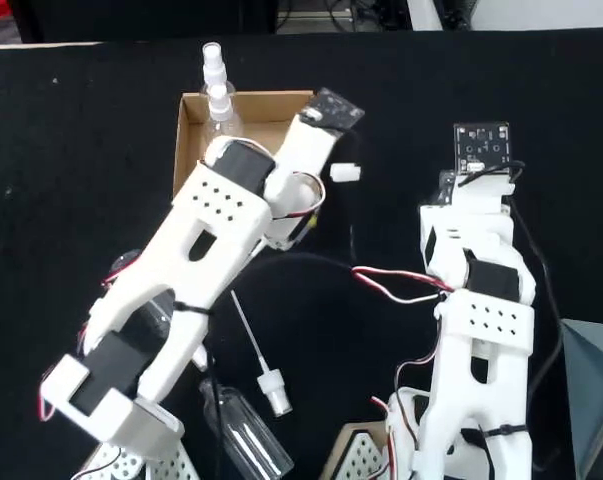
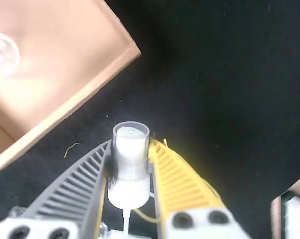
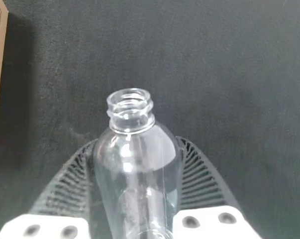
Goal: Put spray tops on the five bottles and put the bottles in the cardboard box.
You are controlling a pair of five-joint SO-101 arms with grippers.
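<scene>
Clear plastic bottle (image 3: 131, 112) sits clamped in my right gripper (image 3: 137, 144), neck bare. Left gripper (image 2: 131, 144) pinches a spray top (image 2: 130, 169) at 5 o'clock of the cardboard box (image 1: 178, 150). Centre it over the neck first, then screw down.

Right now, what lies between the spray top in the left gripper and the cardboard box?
In the left wrist view, just bare black cloth and one thread separate spray top and cardboard box.
</scene>
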